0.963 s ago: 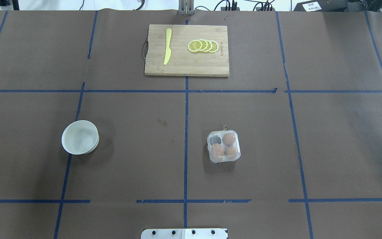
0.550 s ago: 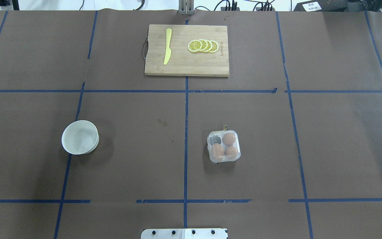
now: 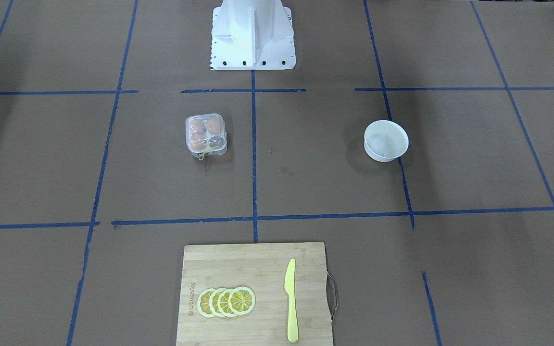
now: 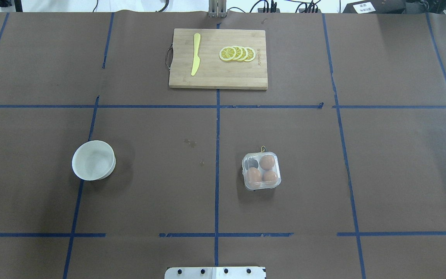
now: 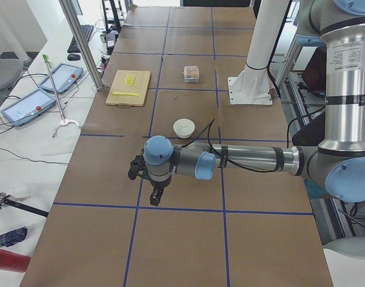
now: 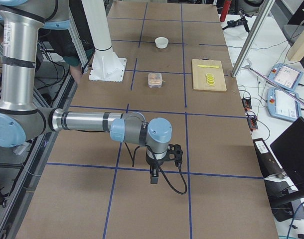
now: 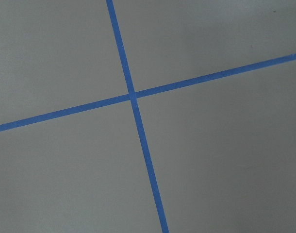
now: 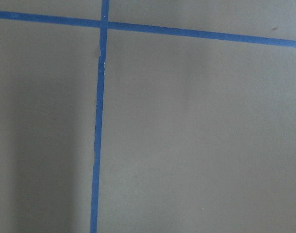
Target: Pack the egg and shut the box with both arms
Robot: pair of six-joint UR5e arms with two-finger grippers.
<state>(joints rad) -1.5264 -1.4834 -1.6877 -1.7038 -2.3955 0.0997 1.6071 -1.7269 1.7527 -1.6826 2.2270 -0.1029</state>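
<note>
The overhead camera looks forward and down from behind the pedestal [image 4: 215, 272], at bottom centre; the front-facing one looks back across the worktop [image 3: 450, 158], and both share the box [image 4: 261, 171] and bowl [image 4: 93, 160]. Side cameras look along it from either end. Both wrist cameras sit close above blue tape [image 7: 132, 97] crossings.

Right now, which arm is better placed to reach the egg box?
Right, probably: the box lies on the right arm's side of the centre tape line; the left arm would have to cross it.
</note>
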